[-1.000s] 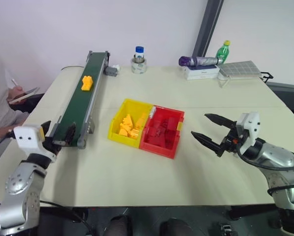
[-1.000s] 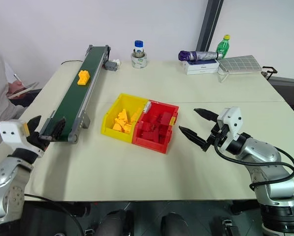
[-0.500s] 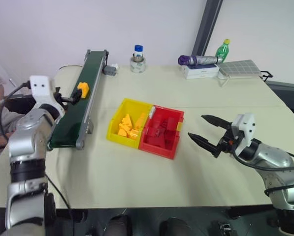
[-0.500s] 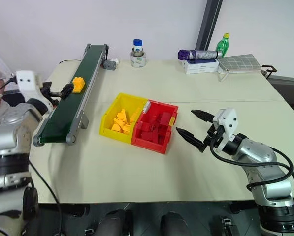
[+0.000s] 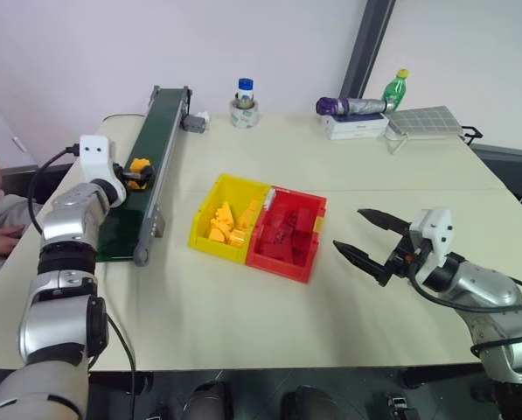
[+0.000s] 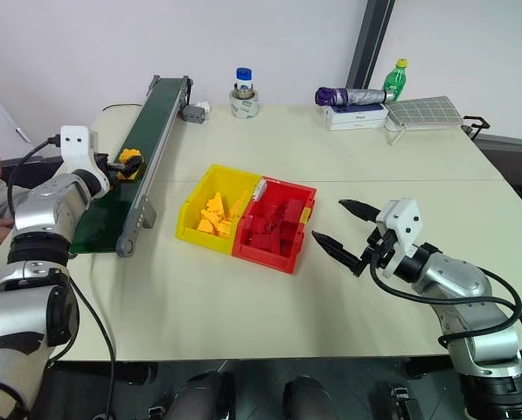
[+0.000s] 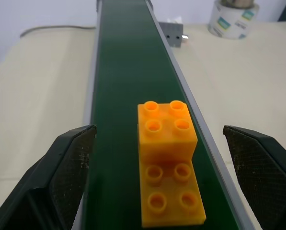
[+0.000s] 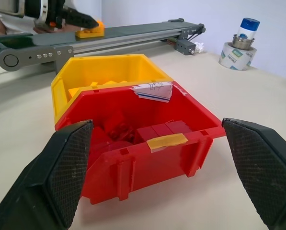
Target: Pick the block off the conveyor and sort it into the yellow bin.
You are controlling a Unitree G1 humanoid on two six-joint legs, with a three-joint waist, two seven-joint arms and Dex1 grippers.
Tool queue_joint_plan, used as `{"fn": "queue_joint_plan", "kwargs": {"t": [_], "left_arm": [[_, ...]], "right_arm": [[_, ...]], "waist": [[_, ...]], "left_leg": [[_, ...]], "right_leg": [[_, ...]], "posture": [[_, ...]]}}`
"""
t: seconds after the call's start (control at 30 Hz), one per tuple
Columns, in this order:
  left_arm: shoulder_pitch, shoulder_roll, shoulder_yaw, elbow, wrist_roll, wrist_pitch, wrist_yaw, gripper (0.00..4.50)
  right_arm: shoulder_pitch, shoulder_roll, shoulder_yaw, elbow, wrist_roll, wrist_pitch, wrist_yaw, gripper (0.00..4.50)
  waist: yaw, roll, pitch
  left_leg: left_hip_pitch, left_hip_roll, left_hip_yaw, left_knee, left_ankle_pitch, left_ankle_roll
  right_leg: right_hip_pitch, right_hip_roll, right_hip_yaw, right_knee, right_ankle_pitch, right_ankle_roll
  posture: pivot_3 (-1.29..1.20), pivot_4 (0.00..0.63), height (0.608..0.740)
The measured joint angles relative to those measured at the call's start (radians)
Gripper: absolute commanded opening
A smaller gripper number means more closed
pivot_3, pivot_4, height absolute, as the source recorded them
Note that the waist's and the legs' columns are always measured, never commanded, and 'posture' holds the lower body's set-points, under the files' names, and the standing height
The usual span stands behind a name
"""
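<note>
Fingers of the left hand (image 7: 162, 182) are standing wide apart on either side of the block (image 7: 168, 160), not touching it, so nothing is being held yet. That spread is giving clearance to bracket the stepped, studded brick before closing. The block is sitting on the conveyor (image 5: 160, 131), partway along the dark green belt and toward one rail, which is why the hand is coming in low and nearly level along the belt's length rather than from above.

The right hand (image 5: 363, 234) is hovering over the counter (image 5: 348, 166) just beside the red bin (image 5: 288, 234), fingers open and empty, keeping out of the way. The yellow bin (image 5: 228, 220), joined to the red one, is lying near the conveyor, making the carry across short.
</note>
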Motion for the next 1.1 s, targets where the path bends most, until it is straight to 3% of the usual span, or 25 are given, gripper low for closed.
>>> {"fn": "queue_joint_plan", "kwargs": {"t": [0.17, 0.33, 0.63, 0.77, 0.9, 1.1], "left_arm": [[0.014, -0.002, 0.0, -0.013, 0.001, 0.028, 0.01, 1.27], [0.058, 0.0, 0.007, -0.112, -0.003, 0.053, 0.023, 1.32], [0.137, -0.071, -0.004, -0.652, -0.216, 0.256, -0.116, 1.32], [0.173, -0.148, -0.14, -0.798, -0.24, 0.361, -0.146, 1.32], [0.232, -0.212, -0.224, -0.803, -0.184, 0.381, -0.078, 1.32], [0.232, -0.251, -0.192, -0.776, -0.155, 0.346, -0.009, 4.15]], "right_arm": [[0.0, 0.0, 0.0, 0.0, 0.0, 0.0, -0.003, 4.5], [0.002, 0.0, -0.001, 0.0, -0.001, 0.0, -0.008, 4.5], [-0.001, -0.001, -0.002, -0.001, -0.001, 0.0, -0.01, 4.5], [-0.005, -0.001, -0.002, -0.001, -0.001, 0.0, -0.01, 4.5], [-0.006, -0.001, -0.002, -0.001, -0.002, -0.001, -0.012, 4.5], [0.006, -0.002, -0.007, -0.009, -0.002, -0.001, -0.018, 4.5]], "waist": [[-0.001, 0.0, 0.0], [-0.001, 0.0, 0.0], [0.001, 0.0, 0.0], [0.001, 0.0, 0.0], [-0.007, 0.0, 0.0], [-0.001, 0.0, 0.0]], "left_leg": [[0.0, 0.0, 0.0, 0.0, 0.0, 0.0], [0.0, 0.0, 0.0, 0.001, 0.001, -0.001], [0.001, 0.0, -0.001, 0.003, 0.001, -0.001], [0.004, 0.0, -0.002, 0.003, 0.002, -0.001], [0.004, 0.001, -0.002, 0.002, 0.003, -0.001], [0.003, 0.0, -0.003, 0.002, 0.004, -0.002]], "right_leg": [[0.0, 0.0, 0.0, 0.001, 0.0, 0.0], [0.0, 0.0, 0.0, 0.001, 0.0, 0.0], [0.003, -0.001, 0.0, 0.002, 0.0, 0.0], [0.005, 0.0, 0.0, 0.002, 0.0, 0.001], [0.004, 0.001, 0.001, 0.003, 0.0, 0.0], [0.004, 0.001, 0.001, 0.003, 0.0, 0.0]], "posture": [[0.0, 0.15, 0.74], [0.0, 0.15, 0.74], [0.0, 0.15, 0.74], [0.0, 0.15, 0.74], [0.0, 0.15, 0.74], [0.0, 0.15, 0.74]]}}
